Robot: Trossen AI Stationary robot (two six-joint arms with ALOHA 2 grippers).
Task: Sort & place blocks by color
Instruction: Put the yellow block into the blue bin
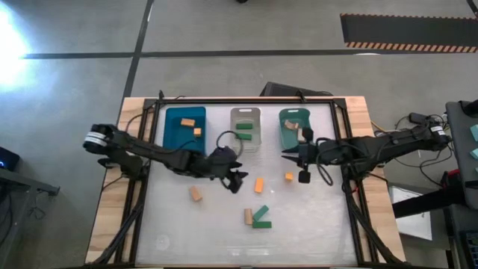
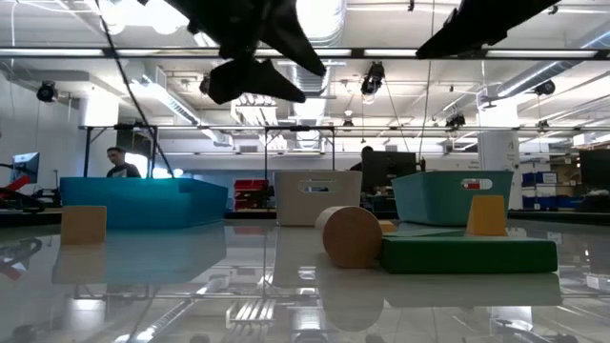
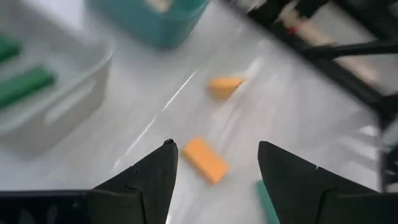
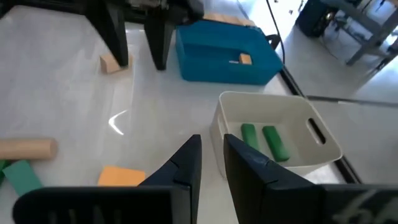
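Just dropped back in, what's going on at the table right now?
Block sorting is partway done. The clear bin holds green blocks, the blue bin orange ones, and the teal bin tan ones. The left gripper hangs open above an orange block mid-table. The right gripper is shut and empty beside the teal bin. Two green bars, tan pieces and one more orange block remain loose on the table.

No text, brand, number or sign can be read in any view. In the low view, right of centre, the teal bin (image 2: 456,195) has a handle slot with white and red showing through it. The clear bin (image 2: 317,196) at centre shows only moulded slots, no lettering.
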